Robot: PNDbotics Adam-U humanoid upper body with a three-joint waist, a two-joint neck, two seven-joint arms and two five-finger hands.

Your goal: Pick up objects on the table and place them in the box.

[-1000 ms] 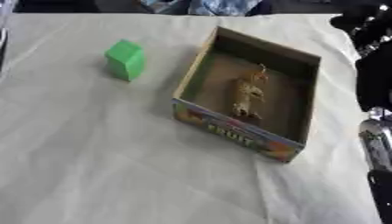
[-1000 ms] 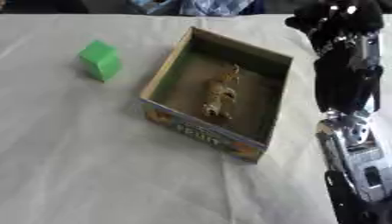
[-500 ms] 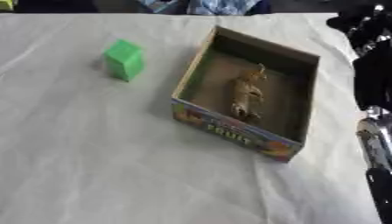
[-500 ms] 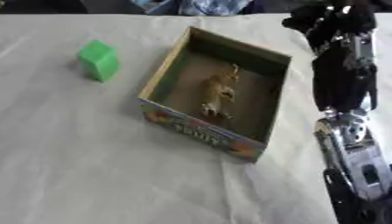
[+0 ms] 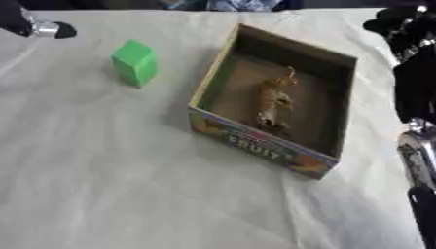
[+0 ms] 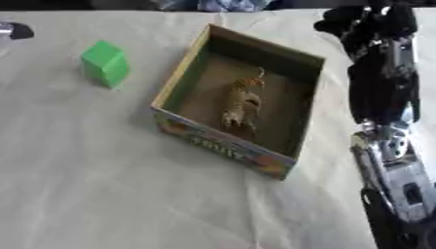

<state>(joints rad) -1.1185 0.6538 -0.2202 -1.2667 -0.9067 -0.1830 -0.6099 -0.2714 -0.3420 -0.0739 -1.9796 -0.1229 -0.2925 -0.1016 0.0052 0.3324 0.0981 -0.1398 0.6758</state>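
The right hand (image 6: pixel 368 25) is hanging over the table's far right corner, just beyond the box's (image 5: pixel 255 146) far right corner and apart from it; its dark fingers are curling inward in a bunch and are holding nothing that shows, though the blur is making the exact curl hard to judge. Its arm (image 6: pixel 383 92) is running down the right side of the view to a silver forearm near the bottom edge. The left hand (image 5: pixel 30 24) is showing only as a dark and silver bit at the upper left edge, and how its fingers are standing cannot be told. The box is sitting open at the middle of the cloth-covered table (image 5: pixel 111 185), turned askew, with a bright printed front wall. A tan toy (image 5: pixel 274 99) is lying lengthwise inside on the box's floor. A green block (image 5: pixel 136 63) is standing on the cloth to the left of the box, near it but not touching, with neither hand near it.
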